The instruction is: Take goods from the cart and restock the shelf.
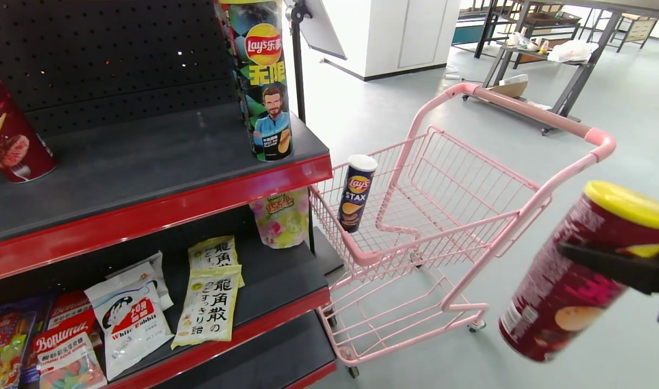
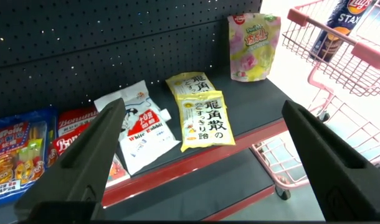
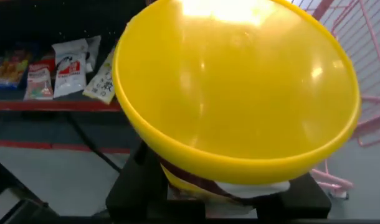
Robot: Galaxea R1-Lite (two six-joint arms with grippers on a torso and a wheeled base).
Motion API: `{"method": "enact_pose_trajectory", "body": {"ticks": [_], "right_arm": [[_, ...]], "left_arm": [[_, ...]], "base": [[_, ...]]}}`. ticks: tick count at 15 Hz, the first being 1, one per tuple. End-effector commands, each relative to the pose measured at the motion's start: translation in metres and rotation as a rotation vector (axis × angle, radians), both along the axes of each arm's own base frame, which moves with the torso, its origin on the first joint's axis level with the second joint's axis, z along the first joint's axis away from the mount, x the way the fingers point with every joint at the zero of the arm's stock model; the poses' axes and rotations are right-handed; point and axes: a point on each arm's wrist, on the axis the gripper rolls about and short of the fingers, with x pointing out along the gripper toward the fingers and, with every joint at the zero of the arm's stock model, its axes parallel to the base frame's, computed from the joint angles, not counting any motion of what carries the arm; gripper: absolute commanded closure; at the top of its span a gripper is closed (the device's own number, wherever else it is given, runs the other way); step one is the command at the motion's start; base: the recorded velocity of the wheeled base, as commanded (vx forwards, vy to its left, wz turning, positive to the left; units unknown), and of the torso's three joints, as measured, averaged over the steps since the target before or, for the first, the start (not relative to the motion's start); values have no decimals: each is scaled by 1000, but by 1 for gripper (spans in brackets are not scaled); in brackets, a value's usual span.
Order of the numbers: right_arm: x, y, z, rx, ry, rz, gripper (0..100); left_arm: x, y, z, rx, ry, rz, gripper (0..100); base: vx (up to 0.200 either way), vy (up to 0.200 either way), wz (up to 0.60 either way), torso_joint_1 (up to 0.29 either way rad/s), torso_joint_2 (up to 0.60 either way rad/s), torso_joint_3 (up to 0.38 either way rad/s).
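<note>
Holding tilted maroon chip can (image 1: pixel 561 286) in right gripper (image 1: pixel 624 266); best righted, then stood near top shelf's (image 1: pixel 145 156) front edge.

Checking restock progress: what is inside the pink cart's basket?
One dark blue chip can, white lid, standing in the pink cart basket at the shelf-side corner. Only the bit behind it is hidden.

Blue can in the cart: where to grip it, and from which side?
Likely grip the blue can round its upper body, just under the white lid, coming from above: it leans in the cart's corner, wire walls shielding its lower half.
</note>
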Motion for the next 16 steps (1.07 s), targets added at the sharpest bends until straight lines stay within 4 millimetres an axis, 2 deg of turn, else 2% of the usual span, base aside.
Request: {"method": "enact_pose_trajectory", "body": {"ticks": [1, 3, 7, 10, 13, 16], "right_arm": [[-61, -22, 0, -72, -30, -151, 100], [-73, -24, -1, -92, 25, -194, 100], [-72, -26, -4, -116, -11, -278, 100], [-62, -26, -3, -147, 5, -282, 100], [-61, -26, -5, -156, 0, -285, 100], [-61, -26, -5, -157, -3, -277, 100]], "left_arm": [[0, 0, 0, 0, 0, 1, 0], [0, 0, 0, 0, 0, 1, 0], [0, 0, 0, 0, 0, 1, 0], [0, 0, 0, 0, 0, 1, 0], [0, 0, 0, 0, 0, 1, 0], [0, 0, 0, 0, 0, 1, 0]], "base": [[0, 0, 0, 0, 0, 0], [0, 0, 0, 0, 0, 0], [0, 0, 0, 0, 0, 0], [0, 0, 0, 0, 0, 0], [0, 0, 0, 0, 0, 0], [0, 0, 0, 84, -302, -211]]}}
